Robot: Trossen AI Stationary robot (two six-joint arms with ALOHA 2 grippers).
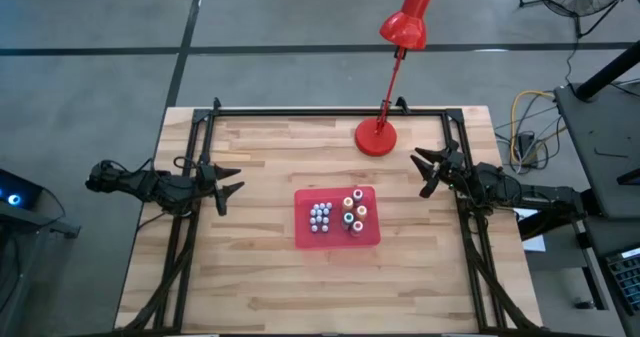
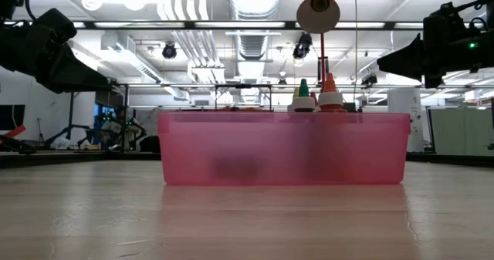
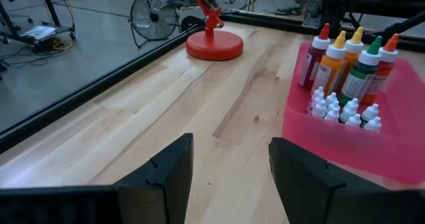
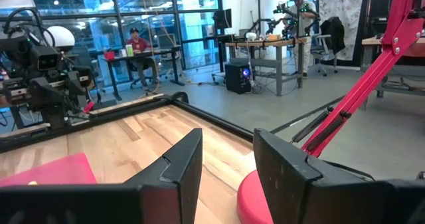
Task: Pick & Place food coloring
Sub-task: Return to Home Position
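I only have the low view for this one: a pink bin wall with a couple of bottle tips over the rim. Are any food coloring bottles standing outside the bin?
Observer: None that I can see. In the high view every bottle is inside the red bin; the only other thing on the wood is the red desk lamp.
Operator: How are they grouped inside?
Observer: The small white-capped bottles cluster on the left arm's side, and the taller colored bottles stand on the right arm's side.
Operator: And the arms?
Observer: The left gripper is by the table's left edge and the right gripper by its right edge. Both are open, empty and apart from the bin.
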